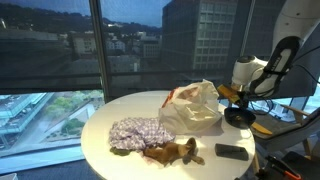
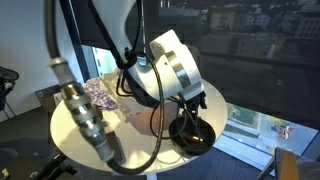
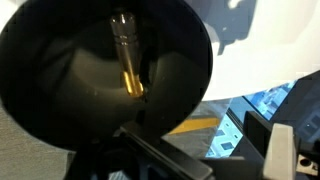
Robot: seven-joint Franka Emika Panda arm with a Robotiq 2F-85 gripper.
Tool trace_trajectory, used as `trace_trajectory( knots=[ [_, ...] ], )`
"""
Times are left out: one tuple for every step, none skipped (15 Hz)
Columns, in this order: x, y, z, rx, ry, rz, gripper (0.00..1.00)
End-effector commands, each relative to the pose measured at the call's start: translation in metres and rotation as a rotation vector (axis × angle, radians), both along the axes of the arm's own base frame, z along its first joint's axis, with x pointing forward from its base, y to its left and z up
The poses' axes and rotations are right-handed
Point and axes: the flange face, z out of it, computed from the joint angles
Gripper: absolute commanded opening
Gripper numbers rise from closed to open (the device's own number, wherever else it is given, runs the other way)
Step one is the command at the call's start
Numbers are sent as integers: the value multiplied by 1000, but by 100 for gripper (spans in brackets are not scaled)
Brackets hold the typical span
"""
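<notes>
A bowl (image 1: 239, 117) is set at the rim of the tabletop (image 1: 105, 120), with the pincer (image 1: 242, 100) hung just above it, and in the wrist view a stick (image 3: 127, 62) is seen lying inside the bowl. A bag (image 1: 192, 108) is placed near the middle, just beside the bowl, and a cloth (image 1: 138, 132) is spread beyond the bag, away from the bowl. A ragged lump (image 1: 172, 152) and a flat device (image 1: 231, 151) are laid along the edge nearest the camera in that exterior view.

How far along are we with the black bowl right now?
Done: the gripper hangs over the black bowl, where a metallic utensil lies. In hand: nothing, and the jaws are open. Left: any grasp. The bag and cloth lie side by side on the table.
</notes>
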Motion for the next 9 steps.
trace_trajectory(
  knots=[
    [8,3,-29,44,7,36,100],
    [6,6,-37,58,17,41,100],
    [6,7,-46,62,32,39,100],
    [7,6,-52,59,48,31,100],
    [6,4,-58,65,58,28,100],
    [7,0,-63,65,69,20,100],
    [9,-5,-65,59,74,11,100],
    [12,-12,-67,52,78,2,100],
    [12,-18,-69,53,86,-11,100]
  ],
)
